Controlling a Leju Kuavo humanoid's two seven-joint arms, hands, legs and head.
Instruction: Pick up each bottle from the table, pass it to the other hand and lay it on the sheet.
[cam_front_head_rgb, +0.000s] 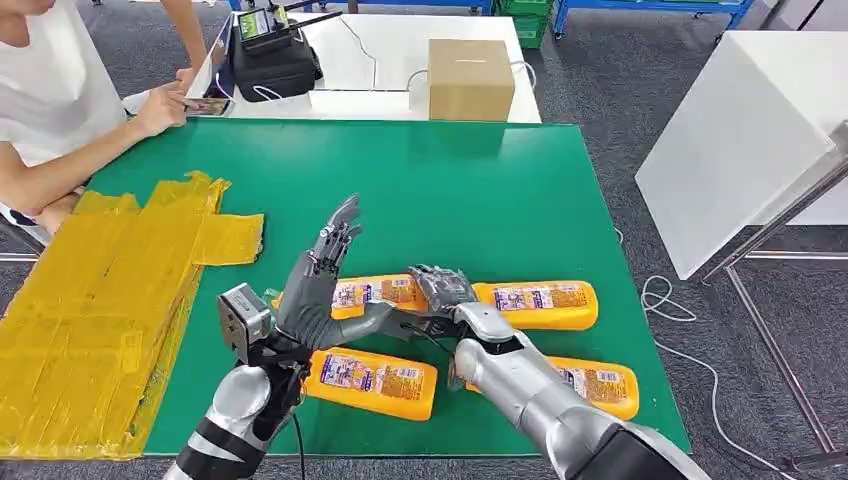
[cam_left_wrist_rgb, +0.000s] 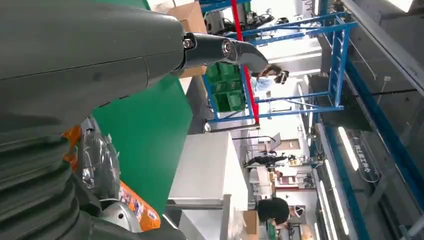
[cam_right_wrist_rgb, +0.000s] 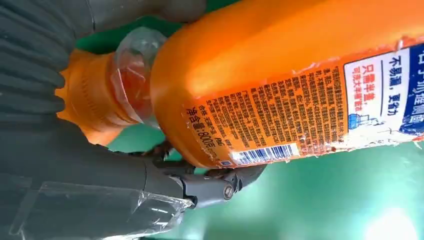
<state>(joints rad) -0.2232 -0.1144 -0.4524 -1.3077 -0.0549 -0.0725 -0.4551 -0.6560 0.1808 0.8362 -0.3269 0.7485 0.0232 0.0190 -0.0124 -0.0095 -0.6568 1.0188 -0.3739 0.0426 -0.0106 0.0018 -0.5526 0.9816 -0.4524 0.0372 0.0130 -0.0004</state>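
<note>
A green mat (cam_front_head_rgb: 480, 190) covers the table. Beyond its far edge stand a cardboard box (cam_front_head_rgb: 470, 78) and a black case (cam_front_head_rgb: 272, 62) on a white table (cam_front_head_rgb: 380, 45). A person (cam_front_head_rgb: 50, 90) in white sits at the far left corner, holding a phone (cam_front_head_rgb: 205, 105).

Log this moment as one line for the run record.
phase: handover | right hand: grips orange bottle near its cap | left hand: open beside it | yellow sheet: no bottles | three bottles lying on green table
</note>
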